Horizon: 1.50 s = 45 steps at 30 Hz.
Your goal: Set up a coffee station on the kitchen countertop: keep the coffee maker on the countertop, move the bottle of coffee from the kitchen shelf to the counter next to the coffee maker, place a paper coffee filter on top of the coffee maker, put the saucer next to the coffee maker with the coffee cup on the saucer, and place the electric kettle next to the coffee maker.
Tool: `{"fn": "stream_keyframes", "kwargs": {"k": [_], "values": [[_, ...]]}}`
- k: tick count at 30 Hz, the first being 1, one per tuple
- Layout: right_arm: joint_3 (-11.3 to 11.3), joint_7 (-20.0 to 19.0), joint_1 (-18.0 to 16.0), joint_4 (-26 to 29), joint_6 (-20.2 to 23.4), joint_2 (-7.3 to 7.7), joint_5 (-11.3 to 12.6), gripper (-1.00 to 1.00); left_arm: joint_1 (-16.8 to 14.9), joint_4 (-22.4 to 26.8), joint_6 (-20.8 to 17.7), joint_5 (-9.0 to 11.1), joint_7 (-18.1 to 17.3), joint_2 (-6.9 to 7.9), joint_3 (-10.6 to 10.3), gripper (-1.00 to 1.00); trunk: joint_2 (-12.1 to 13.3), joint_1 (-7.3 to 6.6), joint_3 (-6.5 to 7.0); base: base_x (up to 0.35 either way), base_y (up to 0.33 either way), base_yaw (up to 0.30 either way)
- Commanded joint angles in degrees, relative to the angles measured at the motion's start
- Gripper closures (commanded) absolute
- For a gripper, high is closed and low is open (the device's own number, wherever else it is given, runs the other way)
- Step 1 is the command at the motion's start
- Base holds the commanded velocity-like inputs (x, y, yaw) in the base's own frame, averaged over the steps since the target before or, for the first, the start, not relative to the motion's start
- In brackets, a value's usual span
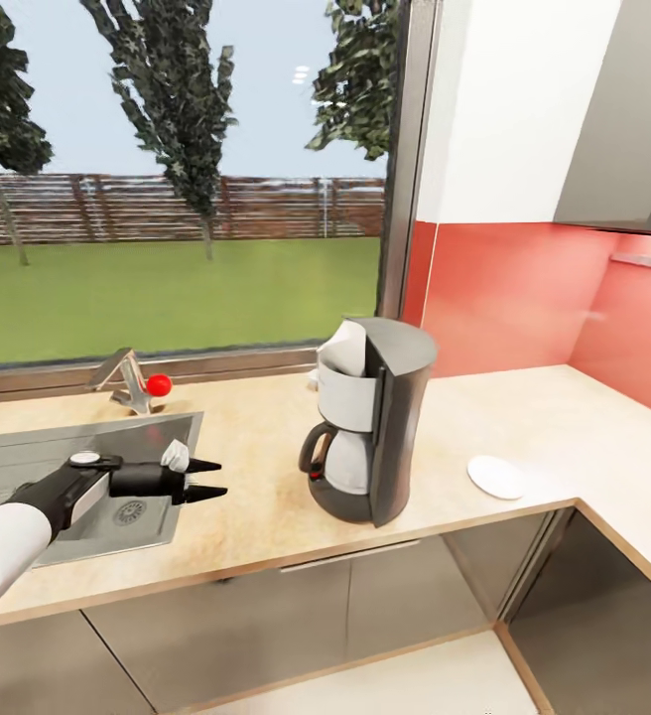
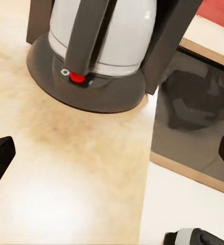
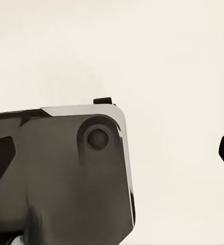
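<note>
my left gripper hangs spread and empty over the kitchen countertop beside the sink, the coffee maker standing just beyond it with the saucer lying farther along the counter.

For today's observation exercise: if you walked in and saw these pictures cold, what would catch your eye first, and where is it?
The tall dark coffee maker stands near the front edge of the beige countertop, with a white paper filter sticking out of its top. To its right lies a small white saucer. On the other side, the robot's left hand hovers open over the counter beside the steel sink, pointing at the machine.
</note>
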State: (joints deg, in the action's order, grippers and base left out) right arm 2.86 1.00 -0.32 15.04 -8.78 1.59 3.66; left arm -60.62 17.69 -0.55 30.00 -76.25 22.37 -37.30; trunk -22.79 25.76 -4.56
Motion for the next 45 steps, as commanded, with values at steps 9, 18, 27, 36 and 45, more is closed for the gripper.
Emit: {"fn": "stream_keyframes", "kwargs": {"k": [9, 18, 27, 36, 45], "values": [[0.04, -0.04, -0.03, -0.04, -0.19, -0.04, 0.39, -1.0, 0.39, 0.97, -0.06, 0.44, -0.04, 0.04, -0.41, -1.0, -0.13, 0.02, -0.13, -0.186, -0.227, 0.0], [0.04, -0.03, -0.03, -0.02, -0.19, -0.09, 0.39, -1.0, 0.42, 0.99, -0.06, 0.43, -0.01, 0.04, -0.41, -1.0, -0.13, 0.02, -0.13, -0.25, -0.193, 0.15], [0.04, -0.03, -0.03, -0.03, -0.19, -0.09, 0.39, -1.0, 0.71, 0.94, -0.14, 0.41, 0.06, 0.13, -0.33, -1.0, -0.13, 0.02, -0.13, -0.315, -0.055, 0.274], [0.04, -0.03, -0.03, -0.09, -0.19, -0.09, 0.39, -1.0, 0.77, 0.94, -0.15, 0.41, 0.13, 0.21, -0.32, -1.0, -0.13, 0.02, -0.13, -0.335, 0.027, 0.111], [0.04, -0.03, -0.03, -0.09, -0.19, -0.09, 0.39, -1.0, 0.87, 0.77, -0.15, 0.41, 0.24, 0.22, -0.32, -1.0, -0.13, 0.02, -0.13, -0.249, 0.125, 0.002]]}}
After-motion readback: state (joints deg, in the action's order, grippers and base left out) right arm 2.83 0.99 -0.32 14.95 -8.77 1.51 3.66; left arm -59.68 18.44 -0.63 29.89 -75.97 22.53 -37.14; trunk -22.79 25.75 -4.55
